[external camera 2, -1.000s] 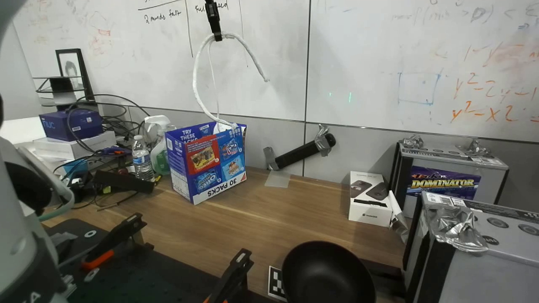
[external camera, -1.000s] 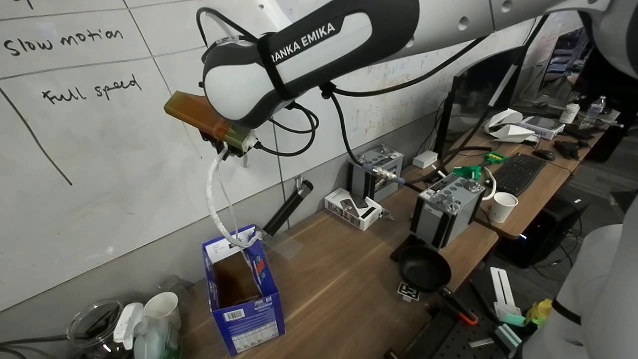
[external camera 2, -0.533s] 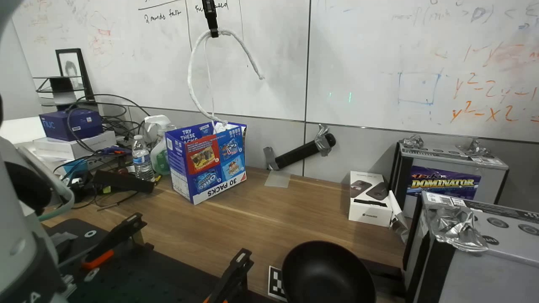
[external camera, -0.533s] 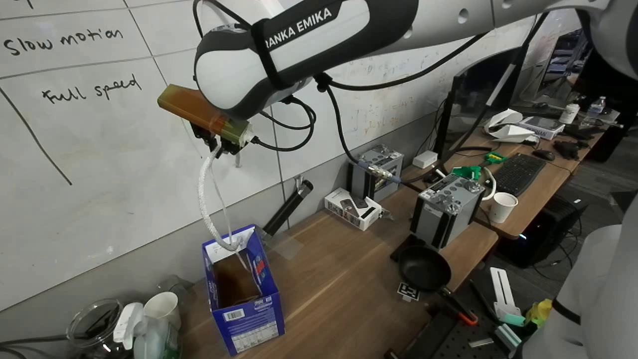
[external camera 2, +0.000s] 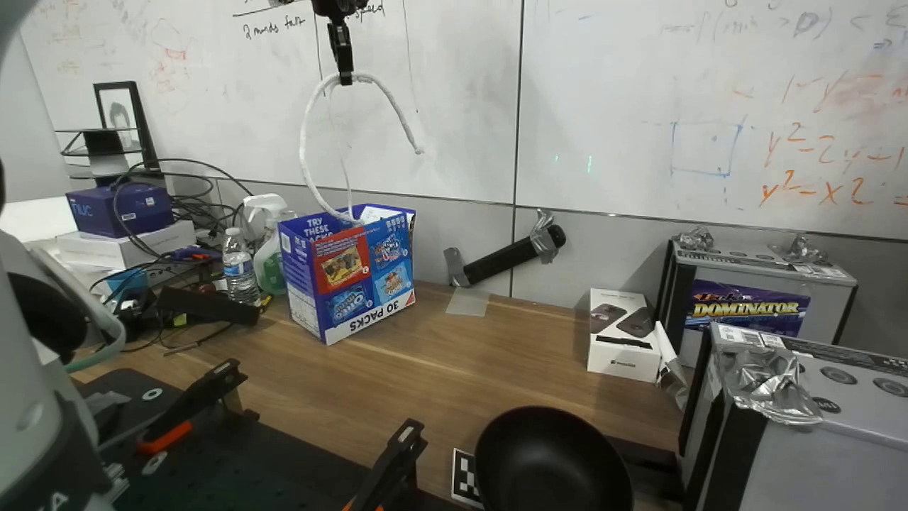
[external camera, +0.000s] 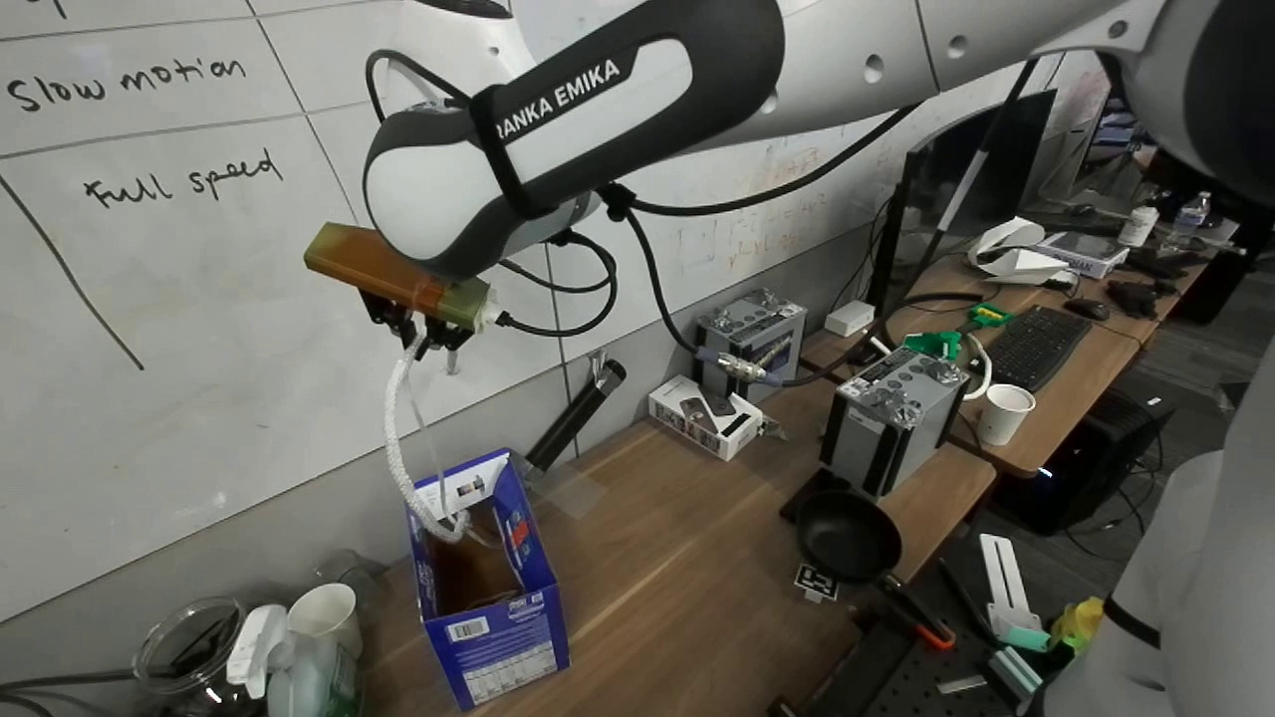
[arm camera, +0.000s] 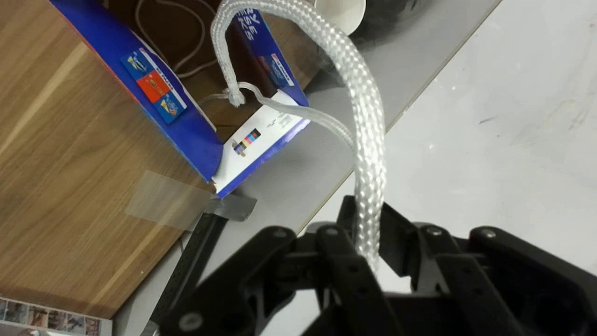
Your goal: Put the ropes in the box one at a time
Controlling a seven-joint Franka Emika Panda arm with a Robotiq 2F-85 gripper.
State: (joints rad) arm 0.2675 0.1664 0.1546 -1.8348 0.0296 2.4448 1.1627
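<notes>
- Pincer (external camera 2: 345, 77): grasping the white rope (arm camera: 371, 140), its jaws pressed on the braid, well above the tabletop (external camera 2: 511, 355) and higher than the box (external camera: 498, 627).
- White rope: a thick braided length curves down from the pincer in a wide loop, with a thinner strand hanging alongside; in the wrist view the two come together over the mouth of the box. Whether this lower bend touches the cardboard cannot be told. In an exterior view, a short free end (external camera 2: 418, 149) slants down to one side, apart from the box.
- Box: blue printed carton with a brown interior, upright near the tabletop's rear edge, the one along the wall (external camera 2: 603, 255).
- Cream cord (arm camera: 201, 37): lying in loose curves within the box, partly cut off in the wrist view; its connection to the grasped rope is unclear.
- Beside the box: a spray bottle (external camera 2: 268, 270), with a water bottle (external camera 2: 240, 266) next to it.
- Rear edge, farther along: a black tube (external camera 2: 500, 262), slanted and fixed to the wall with silver tape (external camera 2: 546, 245); then a white carton (external camera 2: 624, 341), lying near a grey case (external camera 2: 833, 301).
- Front corner, at the end away from the box: a second grey case (external camera: 857, 443) with crumpled silver tape on top.
- Front edge: a black pan (external camera 2: 553, 461), with a checkered marker (external camera 2: 464, 479) just beside it.
</notes>
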